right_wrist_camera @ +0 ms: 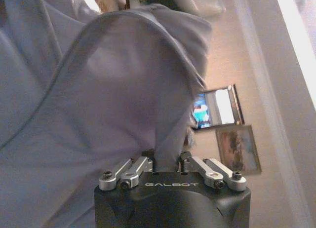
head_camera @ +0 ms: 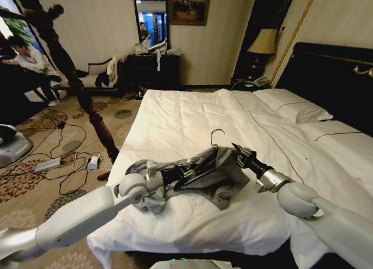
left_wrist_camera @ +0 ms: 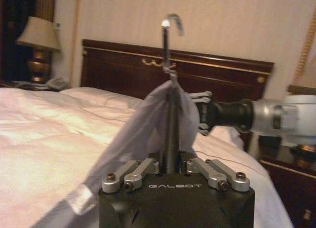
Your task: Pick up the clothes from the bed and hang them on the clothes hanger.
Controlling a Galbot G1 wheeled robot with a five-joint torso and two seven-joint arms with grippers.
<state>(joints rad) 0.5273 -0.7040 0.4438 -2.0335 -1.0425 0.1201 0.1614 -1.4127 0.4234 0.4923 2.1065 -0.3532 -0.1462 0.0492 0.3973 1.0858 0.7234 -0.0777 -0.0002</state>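
Grey shirt (head_camera: 218,176) is bunched up between the two arms, above the near part of the bed (head_camera: 186,120); lower folds droop toward the white duvet, can't tell if they touch it. Hanger (left_wrist_camera: 170,80) is inside the shirt: silver hook sticks up out of the fabric, shirt draped over the stem just below the hook.

Left pincer (left_wrist_camera: 171,164) is clenched on the hanger's dark stem, directly under the shirt, fabric hanging down one side of it. In the head view the left pincer (head_camera: 192,171) sits over the middle of the shirt, arm coming in from the bed's near left corner.

Right pincer (right_wrist_camera: 168,159) is clamped on a fold of shirt fabric; cloth billows up right in front of it. In the head view the right pincer (head_camera: 240,155) is at the shirt's right side, just beside the hook, with the arm running back along the bed's near right side.

Behind the shirt: white pillows (head_camera: 291,109) at the dark headboard (head_camera: 332,77). Lamp (head_camera: 263,42) beside the headboard. Tall dark wooden pole (head_camera: 76,77) stands on the carpet left of the bed.
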